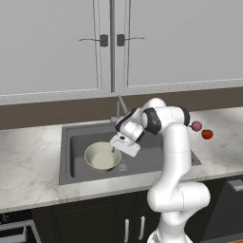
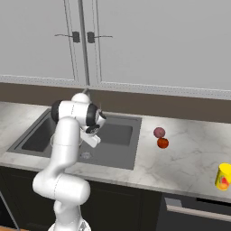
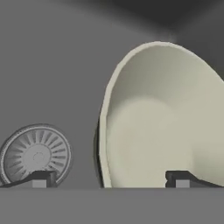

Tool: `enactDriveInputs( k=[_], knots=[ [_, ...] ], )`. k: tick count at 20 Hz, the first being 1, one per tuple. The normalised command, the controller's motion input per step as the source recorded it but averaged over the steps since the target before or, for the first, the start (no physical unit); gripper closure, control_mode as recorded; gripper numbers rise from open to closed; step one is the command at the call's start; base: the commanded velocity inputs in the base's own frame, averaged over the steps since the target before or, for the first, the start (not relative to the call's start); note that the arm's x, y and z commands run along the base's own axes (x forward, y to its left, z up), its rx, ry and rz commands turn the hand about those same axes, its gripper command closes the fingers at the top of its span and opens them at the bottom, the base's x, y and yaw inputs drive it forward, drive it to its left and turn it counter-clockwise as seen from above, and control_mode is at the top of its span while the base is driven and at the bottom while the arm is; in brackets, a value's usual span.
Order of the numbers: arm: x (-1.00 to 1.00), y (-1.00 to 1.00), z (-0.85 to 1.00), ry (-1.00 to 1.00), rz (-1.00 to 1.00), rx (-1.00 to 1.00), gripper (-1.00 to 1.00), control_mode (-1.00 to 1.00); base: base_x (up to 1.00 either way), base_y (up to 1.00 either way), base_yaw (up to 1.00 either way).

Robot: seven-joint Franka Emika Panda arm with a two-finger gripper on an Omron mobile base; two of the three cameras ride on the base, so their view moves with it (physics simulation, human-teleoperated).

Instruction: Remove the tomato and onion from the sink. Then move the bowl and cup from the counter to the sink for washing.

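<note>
The cream-white bowl (image 1: 101, 156) stands upright in the dark grey sink (image 1: 78, 142), left of the round drain (image 1: 122, 167). My gripper (image 1: 113, 151) hangs over the bowl's right rim, open. In the hand view its fingertips (image 3: 39, 178) stand wide apart on either side of the bowl's rim (image 3: 103, 144), not pressing it; my gripper (image 3: 109, 179) holds nothing. On the counter (image 2: 189, 158) right of the sink lie the pinkish onion (image 2: 159, 132) and the orange-red tomato (image 2: 163, 143), close together. The yellow cup (image 2: 223, 176) stands at the far right near the counter's front edge.
The grey faucet (image 1: 119, 105) rises behind the sink, close behind my arm's elbow. Wall cabinets (image 1: 109, 42) hang above. The drain (image 3: 36, 154) lies just beside the bowl. The counter left of the sink (image 1: 28, 161) is bare marble.
</note>
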Motion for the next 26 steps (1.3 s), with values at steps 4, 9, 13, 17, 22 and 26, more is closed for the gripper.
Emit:
enactDriveInputs(
  k=[4, 9, 13, 17, 22, 26],
  knots=[
    [-0.07, 0.0, 0.22, 0.0, 0.01, 0.07, -1.0, -1.0, 0.0, 0.0, 0.0],
    [-0.07, 0.0, 0.25, 0.0, 0.03, 0.09, -1.0, -1.0, 0.0, 0.0, 0.0],
    [-0.07, -0.05, 0.26, 0.0, 0.06, 0.07, -1.0, -1.0, 0.0, 0.0, 0.0],
    [-0.05, -0.09, 0.26, 0.0, 0.07, 0.06, -1.0, -1.0, 0.0, 0.0, 0.0],
    [-0.03, -0.08, 0.27, 0.0, 0.1, 0.05, -1.0, -1.0, 0.0, 0.0, 0.0],
    [-0.06, -0.11, 0.25, 0.0, 0.09, 0.03, -1.0, -1.0, 0.0, 0.0, 0.0]
  ],
)
